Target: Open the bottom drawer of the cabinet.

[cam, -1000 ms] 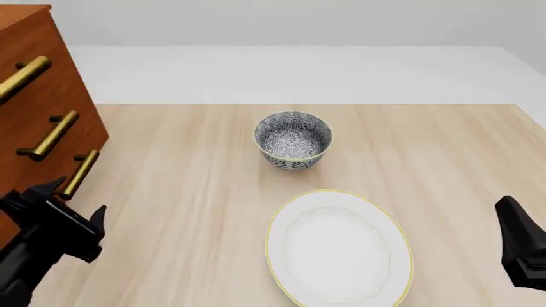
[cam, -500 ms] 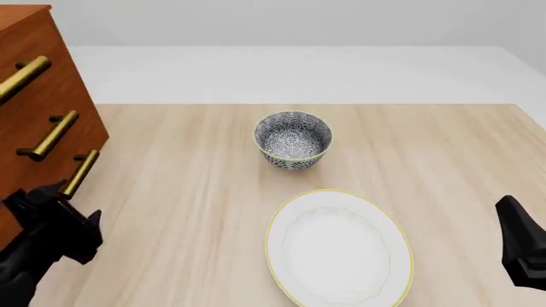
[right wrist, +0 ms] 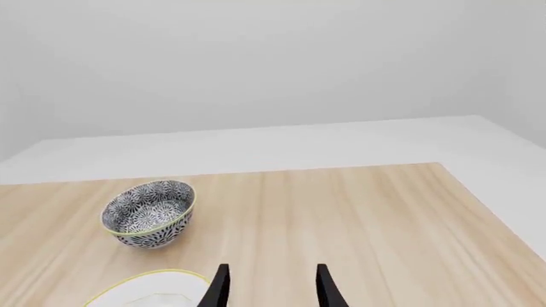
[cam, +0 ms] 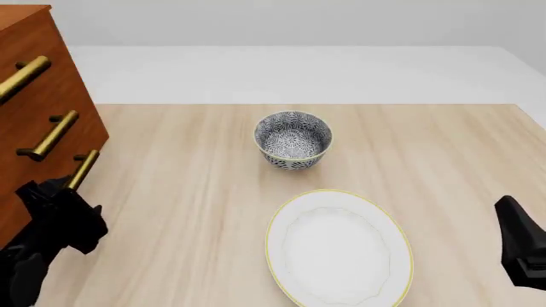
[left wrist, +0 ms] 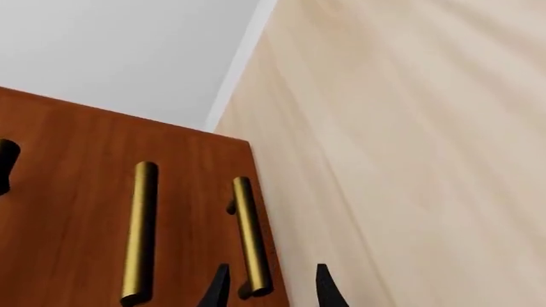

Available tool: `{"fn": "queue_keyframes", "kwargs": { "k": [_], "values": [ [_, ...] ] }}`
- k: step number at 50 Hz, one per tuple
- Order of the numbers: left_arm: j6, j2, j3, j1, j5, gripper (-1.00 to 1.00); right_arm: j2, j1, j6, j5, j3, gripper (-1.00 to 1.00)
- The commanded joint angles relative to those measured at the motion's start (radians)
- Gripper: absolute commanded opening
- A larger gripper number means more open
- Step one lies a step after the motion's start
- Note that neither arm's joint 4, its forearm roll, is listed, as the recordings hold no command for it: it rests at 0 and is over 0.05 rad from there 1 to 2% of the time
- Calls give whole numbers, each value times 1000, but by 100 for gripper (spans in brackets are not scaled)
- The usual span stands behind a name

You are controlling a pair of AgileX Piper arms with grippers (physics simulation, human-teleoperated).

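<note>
L gripper open, tips straddling near end of bottom drawer handle; bar runs straight ahead along fingers. R gripper open, idle, far off.

Even, bright, shadowless light fills every view. Renders are sharp, without blur or edge distortion; soft highlights run along the brass handles at nine o'clock.

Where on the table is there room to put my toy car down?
Bare wood lies right of the bowl and plate, out to the table's right edge, and left of them toward the cabinet. It is crowded at the cabinet's foot, where the left gripper sits by the bottom drawer's handle.
</note>
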Motion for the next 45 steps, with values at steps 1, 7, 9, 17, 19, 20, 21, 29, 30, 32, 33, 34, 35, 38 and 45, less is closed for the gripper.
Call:
{"fn": "queue_keyframes", "kwargs": {
  "k": [1,7,9,17,19,20,21,29,30,32,33,34,35,38,45],
  "values": [
    [29,53,-43,21,0,100,0,-4,1,0,0,100],
    [45,71,-59,34,0,100,1,-5,2,2,0,100],
    [46,78,-64,38,0,100,1,-5,3,1,0,100],
    [63,95,-78,59,0,100,0,-4,6,1,0,100],
    [66,98,-81,64,0,100,0,-4,6,2,0,100],
    [67,99,-83,66,0,100,0,-4,7,2,0,100],
    [68,100,-84,67,0,100,-1,-4,7,3,0,100],
    [79,124,-104,87,0,100,0,-6,7,1,0,100],
    [80,127,-106,88,0,100,0,-6,7,0,0,100],
    [83,134,-111,91,0,100,0,-7,7,1,0,100],
    [83,134,-112,93,0,100,0,-7,6,1,0,100],
    [84,135,-113,93,0,100,0,-7,7,0,0,100],
    [85,137,-114,94,0,100,0,-6,6,1,0,100],
    [86,149,-123,97,0,100,0,-7,7,1,0,100],
    [92,176,-147,107,0,100,0,-6,7,1,0,100]
  ]
}}
